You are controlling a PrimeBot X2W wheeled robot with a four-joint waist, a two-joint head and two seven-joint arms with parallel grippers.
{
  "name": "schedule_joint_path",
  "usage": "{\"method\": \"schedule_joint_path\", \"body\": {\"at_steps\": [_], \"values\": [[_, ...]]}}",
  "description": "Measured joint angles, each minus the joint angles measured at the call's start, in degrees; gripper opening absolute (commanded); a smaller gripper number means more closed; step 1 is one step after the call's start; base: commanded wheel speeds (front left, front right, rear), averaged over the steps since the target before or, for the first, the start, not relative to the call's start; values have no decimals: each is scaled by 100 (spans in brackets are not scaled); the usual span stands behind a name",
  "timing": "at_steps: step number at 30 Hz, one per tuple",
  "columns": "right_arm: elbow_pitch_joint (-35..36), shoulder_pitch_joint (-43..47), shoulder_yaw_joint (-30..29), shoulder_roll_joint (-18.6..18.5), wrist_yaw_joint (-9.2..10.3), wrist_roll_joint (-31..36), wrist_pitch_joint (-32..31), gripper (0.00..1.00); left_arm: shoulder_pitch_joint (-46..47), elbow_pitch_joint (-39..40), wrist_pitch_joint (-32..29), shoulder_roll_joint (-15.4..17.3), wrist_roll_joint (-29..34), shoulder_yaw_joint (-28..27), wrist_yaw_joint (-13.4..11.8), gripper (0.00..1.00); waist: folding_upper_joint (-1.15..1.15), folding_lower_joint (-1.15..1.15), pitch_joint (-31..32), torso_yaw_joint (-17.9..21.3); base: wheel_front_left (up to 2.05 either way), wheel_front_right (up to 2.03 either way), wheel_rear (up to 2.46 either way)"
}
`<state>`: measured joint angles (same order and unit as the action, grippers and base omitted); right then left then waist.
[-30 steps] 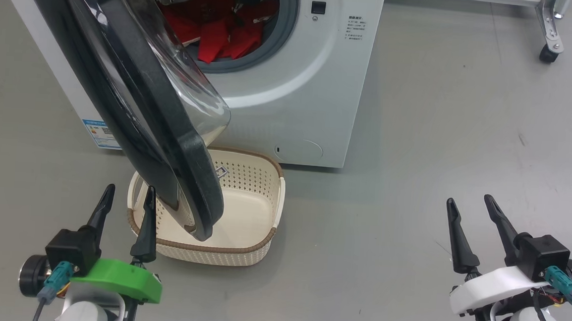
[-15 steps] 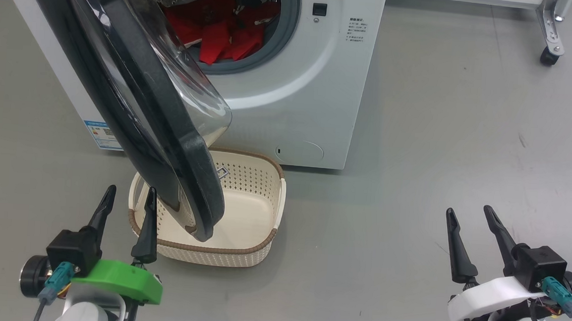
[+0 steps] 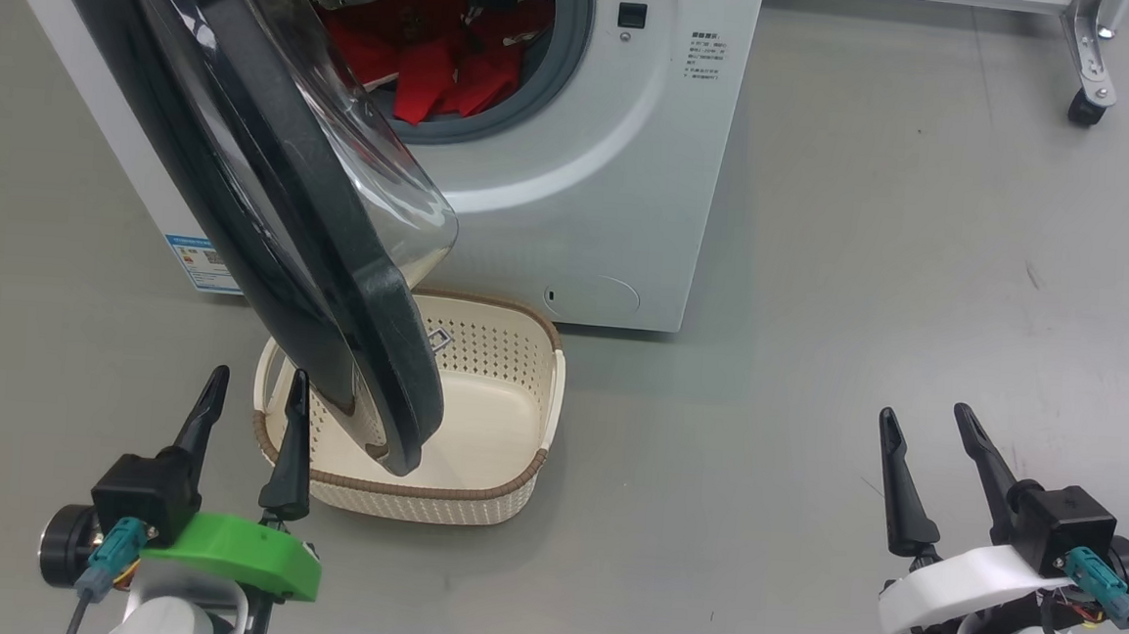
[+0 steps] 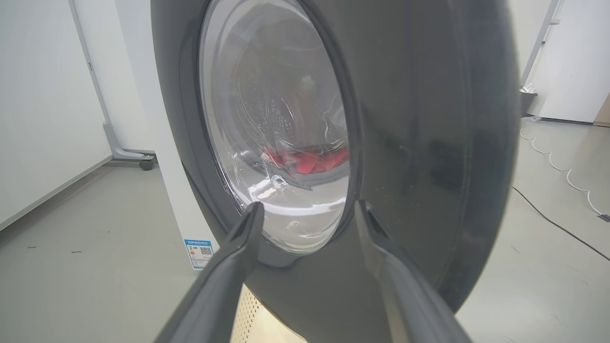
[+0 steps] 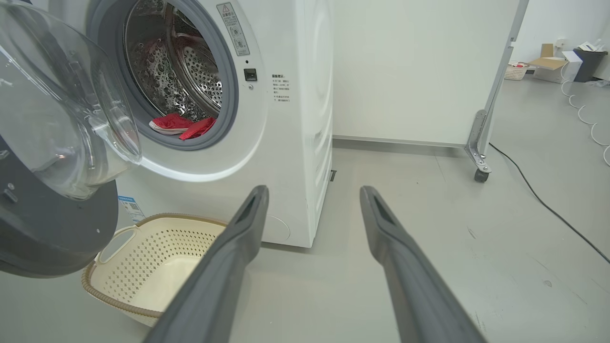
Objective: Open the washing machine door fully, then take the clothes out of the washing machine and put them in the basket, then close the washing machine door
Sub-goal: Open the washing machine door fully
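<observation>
The white washing machine (image 3: 621,193) stands ahead with its black-rimmed glass door (image 3: 269,181) swung partly open, jutting out over the basket. Red clothes (image 3: 433,59) lie in the steel drum, also seen through the opening as clothes (image 5: 183,126). The cream basket (image 3: 505,495) sits on the floor in front of the machine, partly hidden by the door. My left gripper (image 3: 256,386) is open, close to the door's outer face (image 4: 419,143), holding nothing. My right gripper (image 3: 926,418) is open and empty, low at the right, well away from the machine.
Grey floor spreads to the right of the machine. A wheeled frame leg (image 3: 1088,84) stands at the far right, with a dark cable (image 5: 538,200) running across the floor. A white wall panel (image 5: 414,66) rises behind the machine. Boxes (image 5: 548,64) sit far back.
The right gripper has dropped slightly lower in the head view. The whole picture shifted a little, so the camera moved. Door, clothes and basket stay put.
</observation>
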<state>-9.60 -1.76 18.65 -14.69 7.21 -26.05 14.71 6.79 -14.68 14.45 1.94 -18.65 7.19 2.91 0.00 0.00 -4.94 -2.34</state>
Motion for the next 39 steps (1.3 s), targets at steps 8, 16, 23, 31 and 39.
{"method": "schedule_joint_path", "body": {"at_steps": [8,16,23,31,39], "values": [[1,9,-48,42,-5,55,0,100,-1,-1,0,0,0,-2,0,100,0,0,14,0,0,0,0],[1,21,-101,94,-59,99,0,100,-4,-15,0,0,0,-2,0,100,0,0,27,11,0,0,0],[-5,37,-131,111,-76,109,0,100,-7,-26,0,0,-8,11,0,100,0,0,32,4,0,0,0],[-9,107,-185,176,-129,108,0,100,-9,-32,0,0,-15,25,41,13,0,0,30,-14,0,0,0],[-12,107,-224,198,-177,152,0,100,-10,-41,0,0,-15,49,51,0,0,0,14,-37,0,0,0]]}}
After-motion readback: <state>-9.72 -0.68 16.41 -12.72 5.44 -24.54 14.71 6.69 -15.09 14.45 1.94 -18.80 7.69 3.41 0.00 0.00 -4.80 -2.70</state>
